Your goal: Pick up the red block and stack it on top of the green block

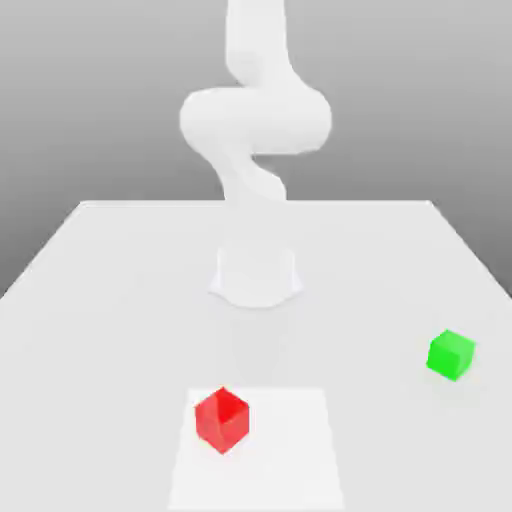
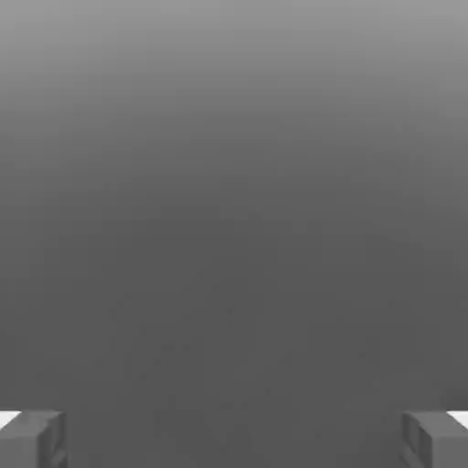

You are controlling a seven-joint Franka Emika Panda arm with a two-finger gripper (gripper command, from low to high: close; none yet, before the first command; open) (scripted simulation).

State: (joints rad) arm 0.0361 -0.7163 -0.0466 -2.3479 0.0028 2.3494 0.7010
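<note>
Red block (image 1: 221, 420) on table (image 1: 90, 290), corner toward camera; green block (image 1: 451, 354) well apart; gripper (image 2: 234, 439) spread wide.

White table (image 1: 110, 270): red block (image 1: 221, 419), green block (image 1: 450, 354)

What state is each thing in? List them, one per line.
Small red cube block: resting on the table, tilted corner toward the camera, not held.
Small green cube block: resting on the table, apart from the red one, nothing stacked on it.
Tool: open, fingers spread wide, holding nothing.
</note>
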